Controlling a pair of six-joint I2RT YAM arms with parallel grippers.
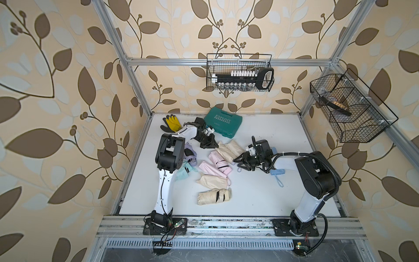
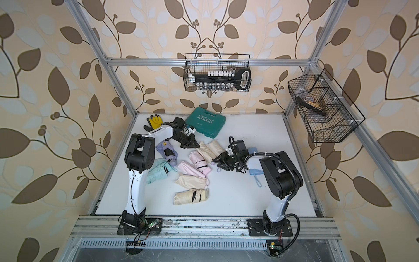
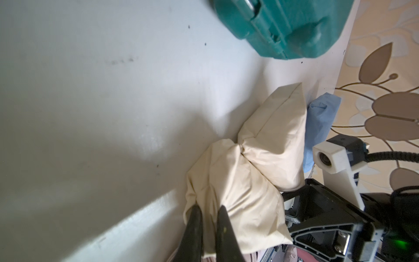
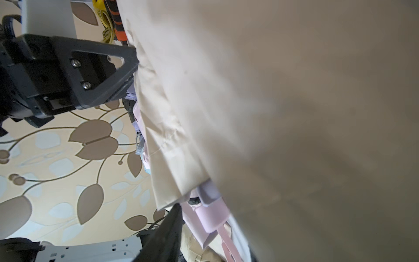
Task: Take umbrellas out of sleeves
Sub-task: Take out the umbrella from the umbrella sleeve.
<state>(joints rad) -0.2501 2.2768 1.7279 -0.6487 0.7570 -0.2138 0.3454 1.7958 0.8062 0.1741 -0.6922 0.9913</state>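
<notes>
table [image 1: 260,197]: white, with umbrellas and sleeves scattered across its middle. The bare stretch on the right arm's side looks like the best room to draw an umbrella out into.
green case [image 1: 223,124]: it sits just behind the left hand, so that arm is better off anchoring in place than pulling back toward it.
cream sleeve [image 1: 222,149]: plump and full, so its umbrella is probably inside, hidden. It lies mid-table between the two hands, just beside a pink umbrella [image 1: 221,162].
second cream bundle [image 1: 235,146]: it presses against the sleeve's far side. A careless grab could catch both and drag them together.
left hand [image 3: 209,208]: closed on a bunched fold at one end of the cream sleeve. The pinch should take cloth only, not the umbrella within, so that the umbrella is free to slide.
right hand [image 1: 237,162]: it is at the other end of the cream bundles, and it is at least partly open, though I cannot tell how far or whether it is closing. It should grip the handle or wrist loop, then pull straight along the sleeve's length.
finger [image 4: 163,231]: this is the only part of the right hand in its wrist view, dark at the edge of the cream cloth that fills the view. Contact cannot be confirmed.
</notes>
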